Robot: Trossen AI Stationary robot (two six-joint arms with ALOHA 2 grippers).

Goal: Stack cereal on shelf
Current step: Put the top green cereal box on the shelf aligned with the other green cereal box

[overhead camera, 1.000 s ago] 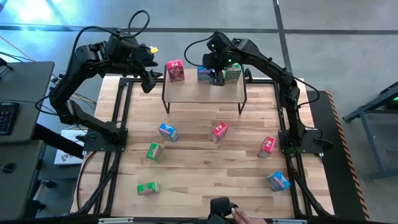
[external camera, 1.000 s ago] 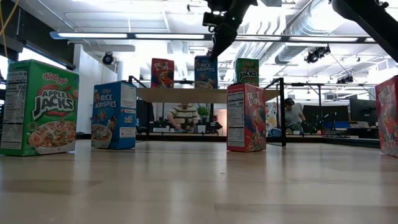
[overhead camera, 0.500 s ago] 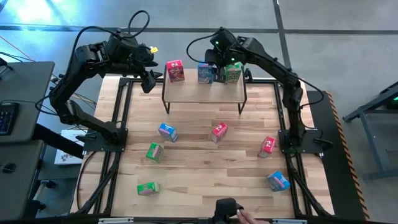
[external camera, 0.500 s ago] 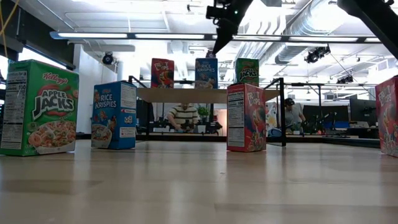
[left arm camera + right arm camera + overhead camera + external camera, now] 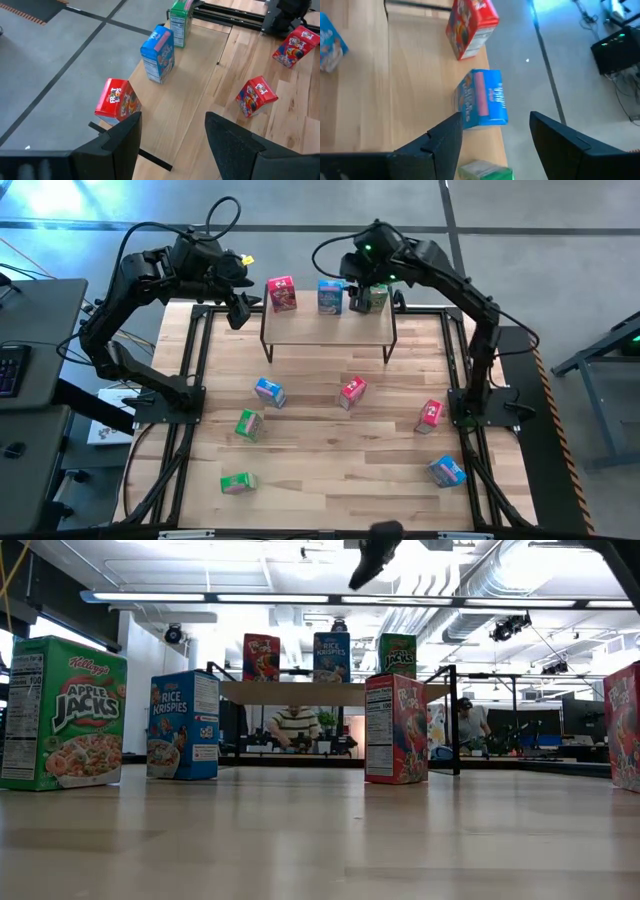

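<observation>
Because the three boxes on the shelf (image 5: 328,332) stand upright in a spaced row, red (image 5: 282,293), blue (image 5: 331,296), green (image 5: 374,298), room seems kept for more. The right tool (image 5: 352,292) hovers above them, open and empty; the left tool (image 5: 240,310) waits open beside the shelf's end. Six boxes lie scattered on the desk (image 5: 330,470): two red, two blue, two green.

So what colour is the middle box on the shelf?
Blue; the middle box shows best in the left wrist view.

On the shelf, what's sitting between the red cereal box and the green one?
The blue box stands between the red box and green box, clearest in the low view.
</observation>
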